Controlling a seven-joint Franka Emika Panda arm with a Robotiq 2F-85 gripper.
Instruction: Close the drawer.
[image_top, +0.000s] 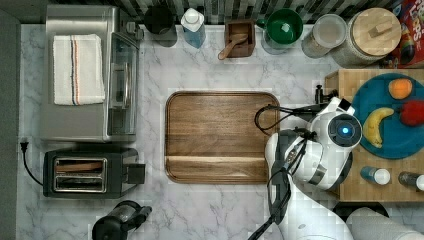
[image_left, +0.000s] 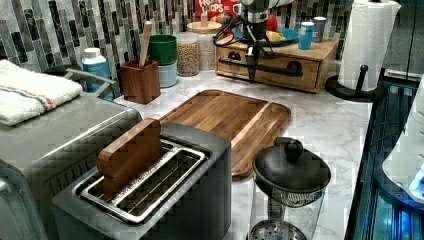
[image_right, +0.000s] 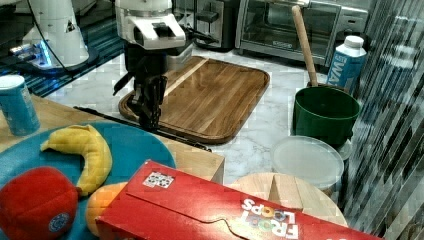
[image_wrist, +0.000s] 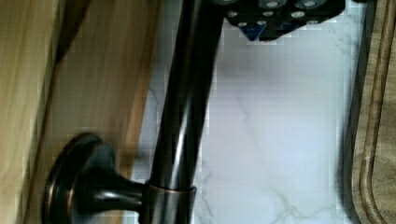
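The drawer (image_left: 275, 61) is the light wooden front of the box at the back of the left view, and its front stands nearly flush with the box. Its long black bar handle (image_left: 282, 72) runs across it. My gripper (image_left: 251, 75) points straight down just in front of the handle near the handle's left end, shut, with nothing held. In the right view the gripper (image_right: 150, 122) hangs right at the handle (image_right: 185, 140). In the wrist view the handle (image_wrist: 184, 116) lies between the drawer front (image_wrist: 102, 93) and the gripper (image_wrist: 280, 18), close beside it.
A dark brown board (image_top: 220, 137) lies on the marble counter just beyond the gripper. A blue plate (image_top: 365, 97) with fruit sits on the box top. A paper towel roll (image_left: 367, 45) stands right of the box in the left view. A toaster (image_top: 87, 172) sits further off.
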